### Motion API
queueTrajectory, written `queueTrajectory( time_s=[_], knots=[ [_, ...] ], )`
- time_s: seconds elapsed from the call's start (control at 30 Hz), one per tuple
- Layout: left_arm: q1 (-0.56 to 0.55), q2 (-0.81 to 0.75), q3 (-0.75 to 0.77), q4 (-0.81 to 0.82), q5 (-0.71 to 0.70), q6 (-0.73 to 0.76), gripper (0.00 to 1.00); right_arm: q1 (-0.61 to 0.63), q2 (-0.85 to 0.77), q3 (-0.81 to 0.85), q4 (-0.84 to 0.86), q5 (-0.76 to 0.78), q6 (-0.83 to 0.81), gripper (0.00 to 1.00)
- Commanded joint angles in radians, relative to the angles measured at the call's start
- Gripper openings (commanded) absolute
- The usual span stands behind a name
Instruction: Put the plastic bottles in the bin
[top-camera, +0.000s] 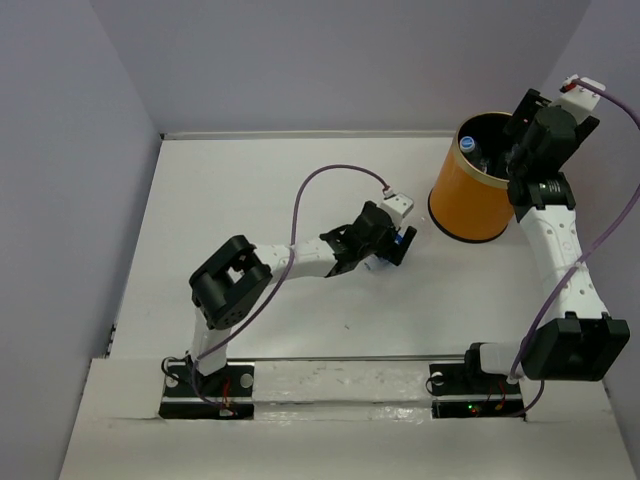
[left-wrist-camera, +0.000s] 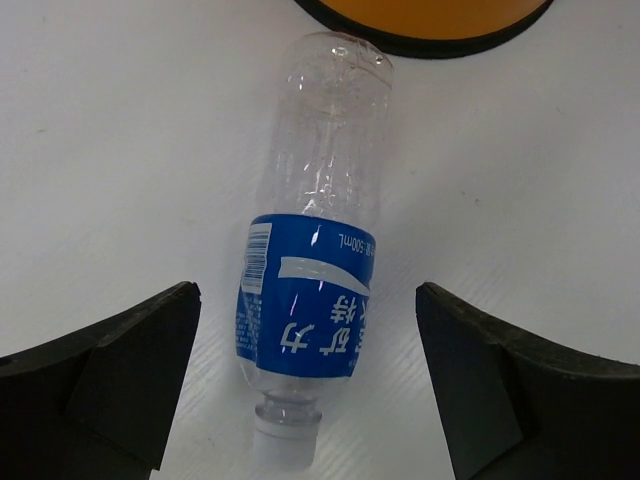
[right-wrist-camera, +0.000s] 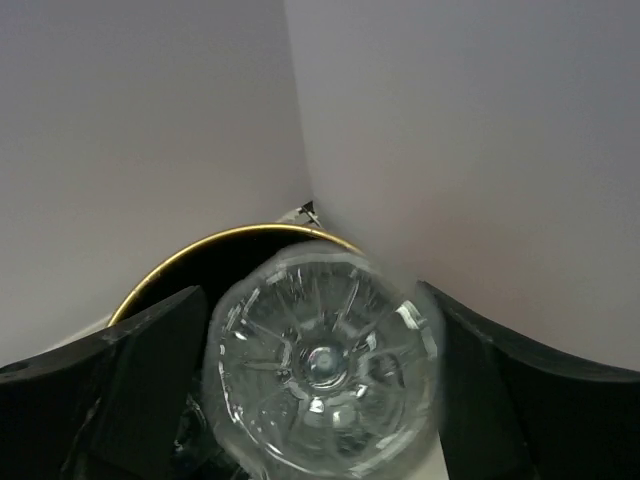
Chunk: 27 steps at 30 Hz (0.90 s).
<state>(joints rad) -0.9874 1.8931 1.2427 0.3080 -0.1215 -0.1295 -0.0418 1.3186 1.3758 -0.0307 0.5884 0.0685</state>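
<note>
A clear plastic bottle (left-wrist-camera: 325, 170) with a blue label and a white cap lies on the white table, cap toward my left wrist. My left gripper (left-wrist-camera: 308, 295) stands open around its neck end, with both fingers well clear of it. In the top view this bottle (top-camera: 398, 248) lies left of the orange bin (top-camera: 465, 200). My right gripper (right-wrist-camera: 310, 295) hangs over the bin's gold rim (right-wrist-camera: 200, 250), open. Between its fingers a clear bottle (right-wrist-camera: 320, 370) shows base-on and blurred, while the fingers stay sharp. Another bottle with a blue cap (top-camera: 467, 143) lies inside the bin.
The bin stands at the back right near the corner of the grey walls (top-camera: 300, 60). Its base (left-wrist-camera: 430, 20) lies just beyond the labelled bottle. A purple cable (top-camera: 320, 180) loops over the left arm.
</note>
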Motion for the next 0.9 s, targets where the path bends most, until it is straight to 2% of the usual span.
queueTrajectory(
  time_s=[0.0,0.1,0.13,0.23,0.3,0.43,0.47,0.53,0.63,0.77,0.87],
  knots=[
    [0.004,0.085,0.096,-0.078,0.042,0.051,0.99,-0.006,-0.059,-0.021,-0.041,-0.002,0.046,0.92],
    [0.004,0.118,0.097,-0.076,0.033,0.048,0.98,-0.006,-0.166,-0.072,-0.055,-0.122,0.112,0.93],
    [0.004,0.119,0.087,-0.069,0.028,0.047,0.85,-0.006,-0.195,-0.107,-0.058,-0.209,0.163,0.93],
    [0.004,0.133,0.078,-0.072,-0.001,0.034,0.60,-0.006,-0.295,-0.173,-0.061,-0.409,0.261,0.93],
    [0.004,0.139,0.072,-0.072,0.000,0.033,0.60,-0.006,-0.340,-0.248,-0.055,-0.502,0.309,0.92],
    [0.004,0.094,0.005,-0.041,-0.033,0.012,0.36,-0.006,-0.456,-0.409,-0.015,-0.775,0.440,0.93],
    [0.004,0.071,-0.015,-0.027,-0.041,0.004,0.33,0.005,-0.511,-0.449,0.000,-0.818,0.467,0.92],
    [0.003,-0.014,-0.084,0.018,-0.043,-0.013,0.33,0.016,-0.564,-0.581,0.066,-0.954,0.555,0.93],
    [0.004,-0.152,-0.181,0.093,0.005,-0.058,0.33,0.026,-0.602,-0.701,0.060,-1.099,0.609,0.95],
    [-0.003,-0.278,-0.249,0.161,0.153,-0.099,0.33,0.026,-0.614,-0.799,0.055,-1.154,0.622,0.98],
    [-0.026,-0.325,-0.255,0.166,0.171,-0.107,0.33,0.036,-0.570,-0.823,0.084,-1.241,0.646,1.00]
  ],
)
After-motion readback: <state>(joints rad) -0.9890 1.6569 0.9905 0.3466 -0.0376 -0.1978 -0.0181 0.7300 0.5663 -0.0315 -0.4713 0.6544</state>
